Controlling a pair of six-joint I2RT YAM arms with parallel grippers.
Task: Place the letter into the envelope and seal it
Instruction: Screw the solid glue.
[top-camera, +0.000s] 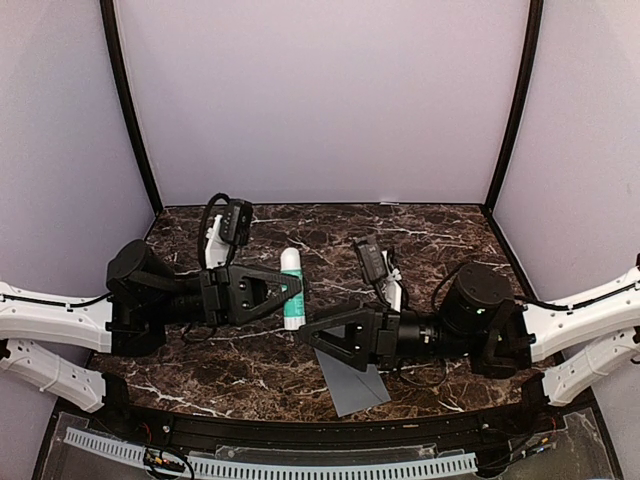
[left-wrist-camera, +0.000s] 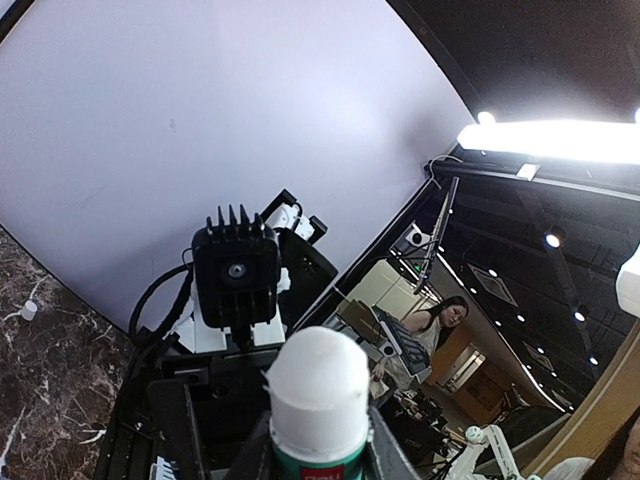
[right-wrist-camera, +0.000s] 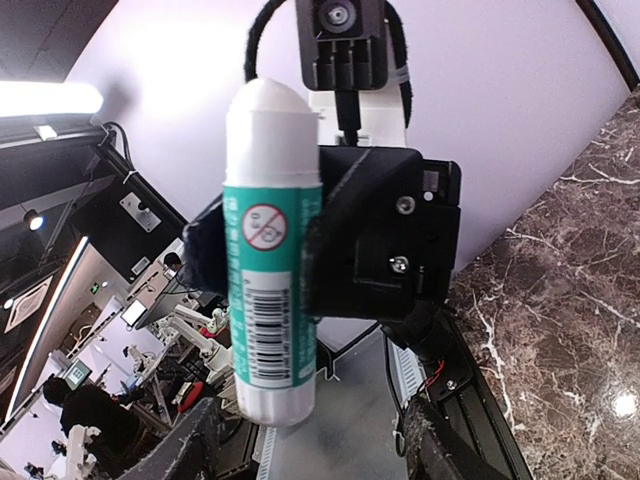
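Glue stick sits clamped in the left gripper, presumably held out for uncapping. Right gripper hovers facing it, jaws apart, with the envelope below

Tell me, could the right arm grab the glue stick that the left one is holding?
Probably yes. The left gripper grips the glue stick at its middle, and the right gripper, jaws open, faces it with nothing between.

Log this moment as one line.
left gripper: shut on glue stick | right gripper: open, empty | envelope: flat on table
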